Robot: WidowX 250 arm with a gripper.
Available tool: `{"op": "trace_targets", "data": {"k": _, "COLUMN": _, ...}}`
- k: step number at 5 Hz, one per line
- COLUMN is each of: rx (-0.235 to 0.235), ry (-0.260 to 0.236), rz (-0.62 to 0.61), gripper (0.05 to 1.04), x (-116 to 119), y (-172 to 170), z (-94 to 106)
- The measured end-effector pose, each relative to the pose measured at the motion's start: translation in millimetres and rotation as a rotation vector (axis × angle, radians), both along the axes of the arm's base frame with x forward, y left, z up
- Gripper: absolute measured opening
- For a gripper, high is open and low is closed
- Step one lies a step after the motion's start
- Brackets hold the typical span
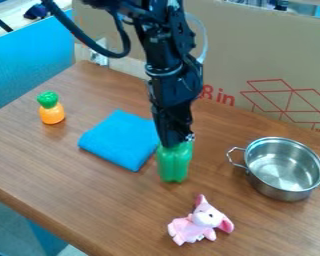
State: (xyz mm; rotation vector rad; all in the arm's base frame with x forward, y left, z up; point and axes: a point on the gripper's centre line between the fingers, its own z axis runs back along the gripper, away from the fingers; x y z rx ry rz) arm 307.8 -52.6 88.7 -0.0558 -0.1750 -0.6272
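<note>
The black gripper (175, 141) hangs down at the middle of the view, right at the top of a green ribbed object (174, 162), possibly a toy pepper or a bottle. This object is upright, its top partly hidden by the gripper. Just left of them lies a folded blue cloth (121, 140). Nearer the camera is a pink plush pig (200, 223). A steel pot (285, 170) with two handles stands at the right, its inside bare. At the far left, an orange toy with a green top (51, 109) stands upright.
The brown wooden table (89, 200) has its edge running diagonally at the lower left. Behind it rises a cardboard panel (269, 60) with red line drawings. A blue panel (29, 65) borders the upper left. A black cable loops beside the arm.
</note>
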Motion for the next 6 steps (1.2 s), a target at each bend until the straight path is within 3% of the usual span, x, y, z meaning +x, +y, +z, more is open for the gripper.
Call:
{"op": "trace_targets", "data": {"k": 2, "rx": -0.013, "ry": -0.017, "rz": 0.026, "gripper": 0.144, "x": 3.0, "y": -1.0, "z": -1.3}}
{"op": "trace_targets", "data": {"k": 3, "rx": -0.018, "ry": -0.013, "rz": 0.015, "gripper": 0.338, "x": -3.6, "y": -1.3, "z": -1.0}}
{"op": "trace_targets", "data": {"k": 5, "rx": -0.060, "ry": -0.109, "rz": 0.117, "gripper": 0.942, "x": -14.7, "y": 16.7, "z": 39.8}}
{"op": "trace_targets", "data": {"k": 6, "rx": -0.019, "ry": -0.134, "rz": 0.207, "gripper": 1.009, "x": -26.2, "y": 40.0, "z": 56.6}}
